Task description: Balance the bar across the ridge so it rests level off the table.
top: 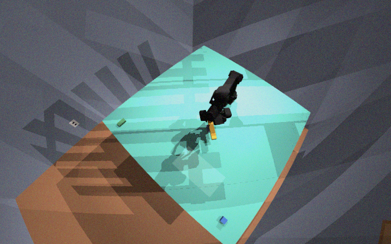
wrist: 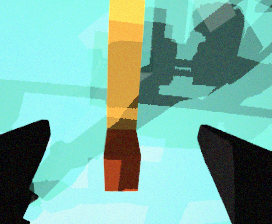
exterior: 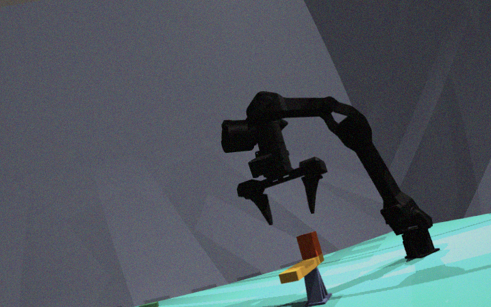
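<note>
The yellow bar (top: 212, 132) (exterior: 299, 271) (wrist: 126, 56) with a dark red block (exterior: 308, 244) (wrist: 122, 161) on one end lies across the grey ridge (exterior: 316, 290). In the exterior view its yellow end hangs clear of the teal table (exterior: 449, 274). The ridge is hidden under the bar in the wrist view. My gripper (exterior: 290, 217) (wrist: 126, 129) is open and empty. It hangs well above the bar's red end, with the fingers spread wide on either side and touching nothing.
A small green block (top: 121, 122) lies near the table's left corner and a blue cube (top: 223, 220) near its front corner. The arm's base (exterior: 416, 244) stands on the table behind the ridge. The table (top: 251, 166) borders a brown floor (top: 69, 212).
</note>
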`<state>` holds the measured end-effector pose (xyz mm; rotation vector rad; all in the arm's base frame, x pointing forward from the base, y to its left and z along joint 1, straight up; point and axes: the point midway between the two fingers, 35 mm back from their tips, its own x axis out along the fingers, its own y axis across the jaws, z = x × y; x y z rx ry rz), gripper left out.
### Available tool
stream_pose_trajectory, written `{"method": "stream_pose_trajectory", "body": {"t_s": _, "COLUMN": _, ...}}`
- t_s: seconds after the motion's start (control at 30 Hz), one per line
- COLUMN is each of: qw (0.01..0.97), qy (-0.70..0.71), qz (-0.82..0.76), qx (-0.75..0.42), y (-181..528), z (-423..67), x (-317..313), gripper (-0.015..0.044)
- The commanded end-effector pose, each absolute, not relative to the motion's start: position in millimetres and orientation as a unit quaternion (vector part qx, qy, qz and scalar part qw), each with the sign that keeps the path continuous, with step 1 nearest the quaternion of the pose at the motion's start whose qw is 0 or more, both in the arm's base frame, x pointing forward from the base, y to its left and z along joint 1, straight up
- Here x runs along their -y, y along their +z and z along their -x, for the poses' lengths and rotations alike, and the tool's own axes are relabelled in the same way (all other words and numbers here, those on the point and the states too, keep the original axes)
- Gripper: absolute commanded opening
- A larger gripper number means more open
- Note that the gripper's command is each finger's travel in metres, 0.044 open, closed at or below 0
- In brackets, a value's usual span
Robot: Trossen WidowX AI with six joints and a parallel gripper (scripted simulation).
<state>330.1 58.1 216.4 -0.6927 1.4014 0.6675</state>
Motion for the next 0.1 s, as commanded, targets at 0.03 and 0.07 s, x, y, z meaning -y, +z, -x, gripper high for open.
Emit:
{"method": "stream_pose_trajectory", "body": {"t_s": 0.03, "qw": 0.661, "qy": 0.295, "qz": 0.306, "qx": -0.619, "y": 217.3, "z": -330.1, "x": -58.2, "gripper": 0.044}}
{"method": "stream_pose_trajectory", "body": {"t_s": 0.07, "qw": 0.661, "qy": 0.295, "qz": 0.306, "qx": -0.619, "y": 217.3, "z": -330.1, "x": -58.2, "gripper": 0.044}}
